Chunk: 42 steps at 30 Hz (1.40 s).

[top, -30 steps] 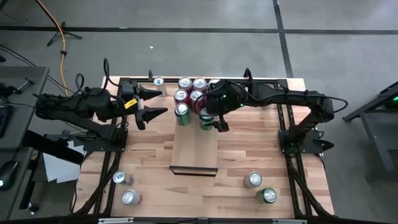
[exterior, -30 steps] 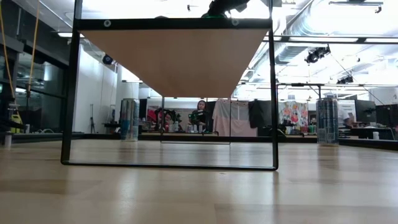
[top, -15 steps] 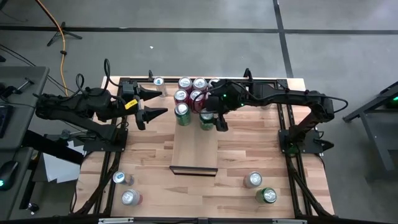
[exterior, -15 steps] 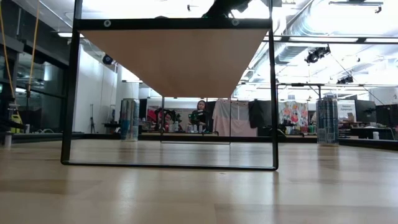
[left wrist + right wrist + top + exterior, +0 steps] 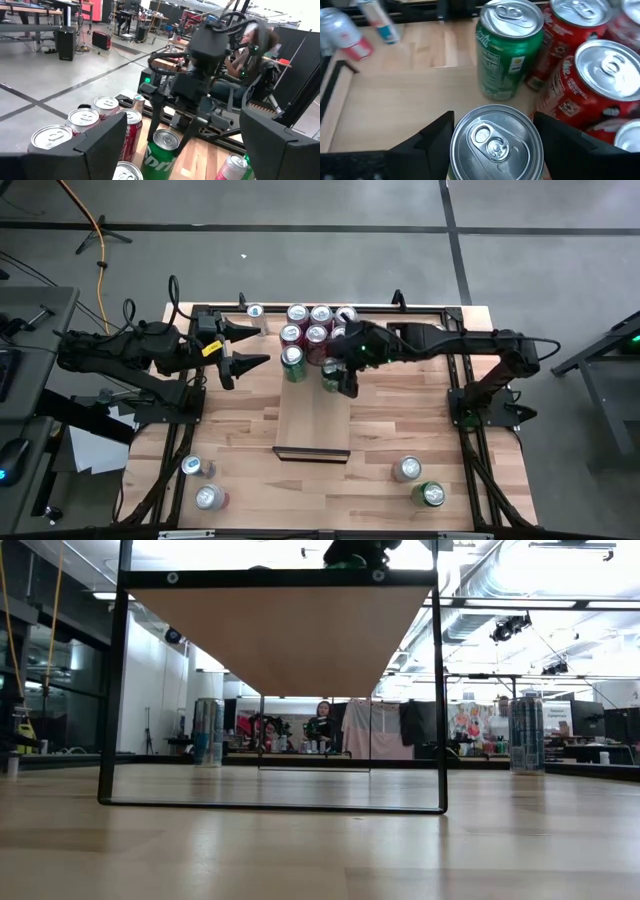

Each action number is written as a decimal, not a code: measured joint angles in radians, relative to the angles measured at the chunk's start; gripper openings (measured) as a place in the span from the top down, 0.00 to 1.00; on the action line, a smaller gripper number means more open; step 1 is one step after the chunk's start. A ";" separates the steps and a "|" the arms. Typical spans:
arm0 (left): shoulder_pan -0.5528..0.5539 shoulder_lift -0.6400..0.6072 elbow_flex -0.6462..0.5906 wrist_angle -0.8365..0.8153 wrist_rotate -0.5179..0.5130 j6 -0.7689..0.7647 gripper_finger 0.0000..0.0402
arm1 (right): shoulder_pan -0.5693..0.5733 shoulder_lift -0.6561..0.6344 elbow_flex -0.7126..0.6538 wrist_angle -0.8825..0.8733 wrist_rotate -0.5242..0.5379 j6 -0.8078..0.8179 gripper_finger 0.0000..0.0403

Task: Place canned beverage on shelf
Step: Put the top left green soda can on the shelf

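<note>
Green can [image 5: 331, 371] at the shelf [image 5: 313, 418] end sits between the right gripper [image 5: 340, 376] jaws, grip unclear

Since prev frames we see the right pincer [image 5: 338, 377] has turned in place, directly over the green can [image 5: 496, 143] at the far end of the shelf [image 5: 312, 420]. Its fingers [image 5: 434, 134] have narrowed and now flank the can on both sides; contact not confirmed. Arm links look about as stretched out as before in high view.
</note>
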 joint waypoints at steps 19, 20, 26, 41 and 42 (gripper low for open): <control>0.000 0.000 0.000 0.000 0.000 0.000 0.21 | 0.117 0.000 -0.003 -0.002 0.394 0.342 0.40; 0.000 0.000 0.000 0.000 0.000 0.000 0.21 | 0.115 0.000 -0.002 -0.002 0.405 0.342 0.40; 0.000 0.000 0.000 0.000 0.000 -0.001 0.21 | 0.114 0.005 -0.002 -0.001 0.416 0.341 0.40; 0.000 0.000 0.000 0.001 0.000 -0.018 0.21 | 0.113 0.032 -0.001 0.017 0.408 0.341 0.38; 0.000 0.000 0.000 0.000 0.000 -0.018 0.21 | 0.113 0.032 -0.001 0.017 0.408 0.341 0.38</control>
